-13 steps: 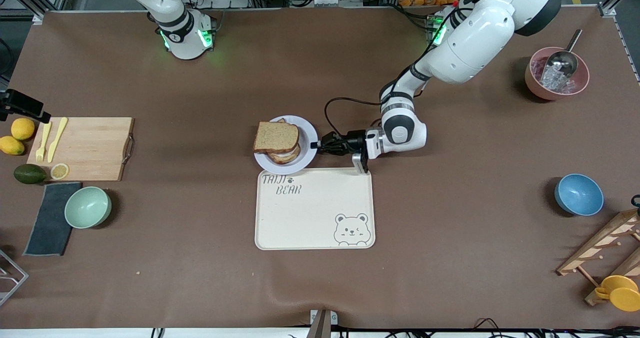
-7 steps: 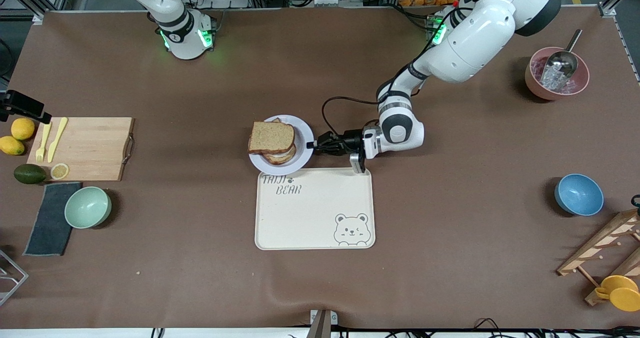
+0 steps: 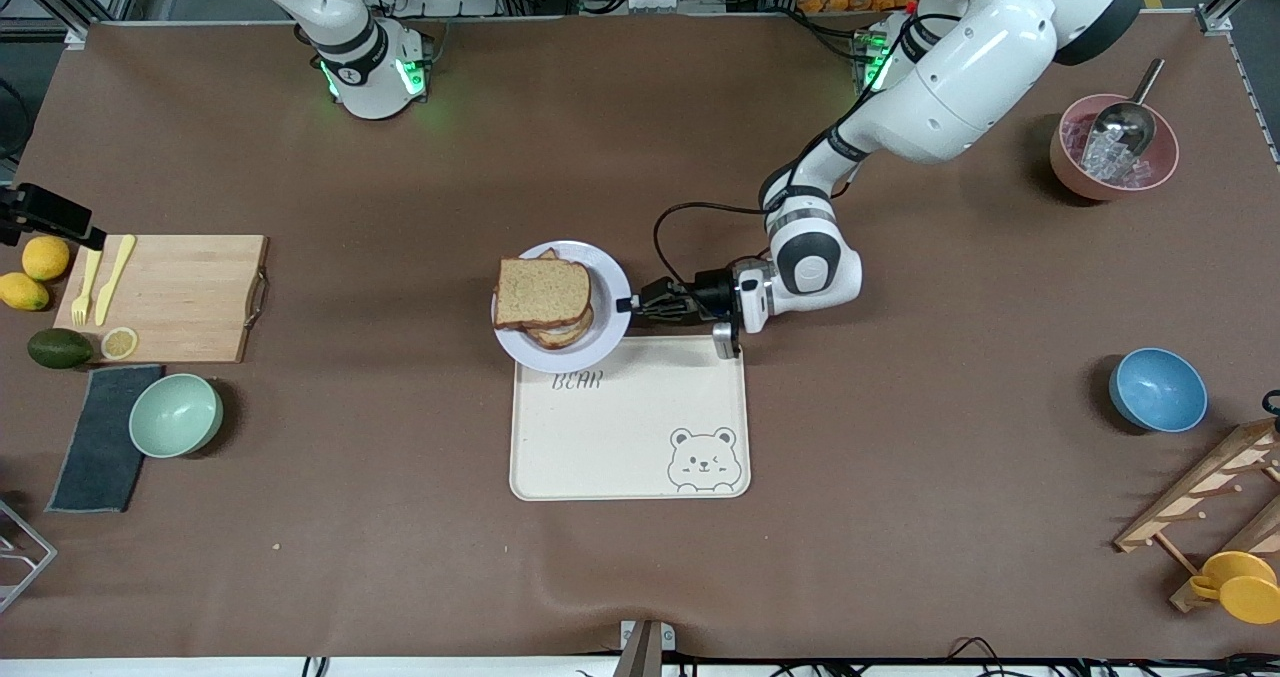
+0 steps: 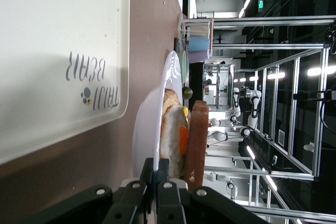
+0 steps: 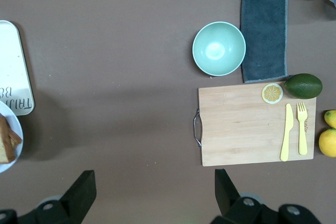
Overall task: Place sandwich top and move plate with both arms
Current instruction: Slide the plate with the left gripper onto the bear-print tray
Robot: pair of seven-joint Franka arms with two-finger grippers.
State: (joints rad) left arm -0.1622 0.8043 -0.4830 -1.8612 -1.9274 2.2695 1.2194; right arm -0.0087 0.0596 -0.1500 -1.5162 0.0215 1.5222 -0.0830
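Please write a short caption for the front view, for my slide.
Left hand shut on the rim of the plate, carrying the topped sandwich over the tray corner.

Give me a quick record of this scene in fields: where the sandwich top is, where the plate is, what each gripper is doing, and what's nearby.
sandwich top: brown bread slice lying on top of the stacked sandwich on the plate
plate: pale round plate, overlapping the tray's edge farthest from the front camera
left gripper: left gripper shut on the plate's rim, at the side toward the left arm's end
right gripper: right gripper open, holding nothing, waiting above the table near the cutting board
tray: cream bear-printed tray, nearer the front camera than the sandwich
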